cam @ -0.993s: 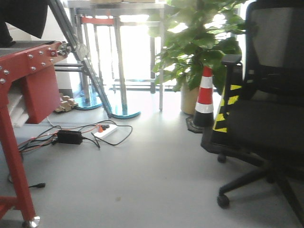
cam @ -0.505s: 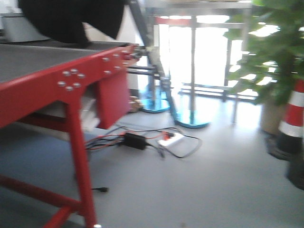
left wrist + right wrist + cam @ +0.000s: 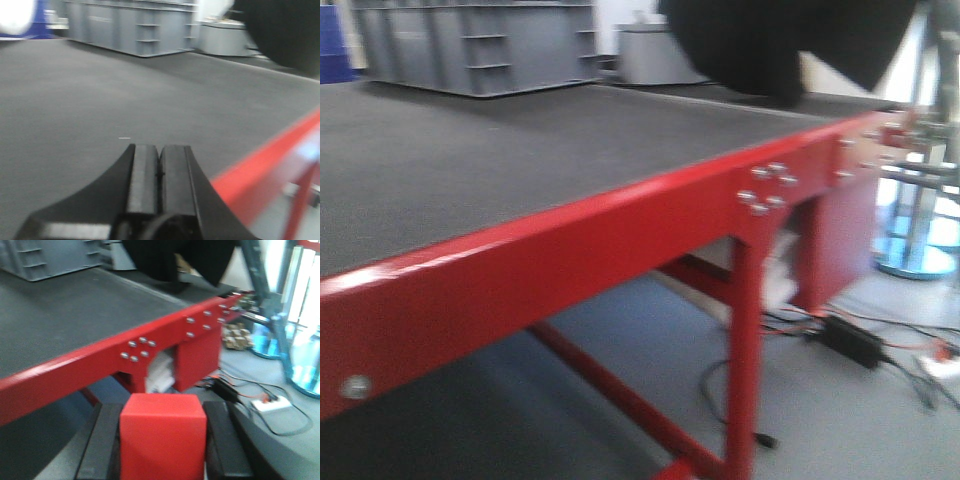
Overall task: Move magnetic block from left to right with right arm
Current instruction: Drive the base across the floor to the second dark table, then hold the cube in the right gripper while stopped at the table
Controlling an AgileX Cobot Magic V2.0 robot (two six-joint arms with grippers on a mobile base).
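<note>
Red magnetic block (image 3: 163, 432) clamped in right gripper (image 3: 165, 450), left gripper (image 3: 159, 172) closed, empty, grey crate (image 3: 480, 45) contents hidden

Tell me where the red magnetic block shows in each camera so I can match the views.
Exterior front-facing: not in it.
Left wrist: not in it; only the shut left gripper at bottom centre.
Right wrist: magnetic block at bottom centre, clamped in the right gripper.
Shared landmark: the red table edge, which also crosses the left wrist and right wrist views.
</note>
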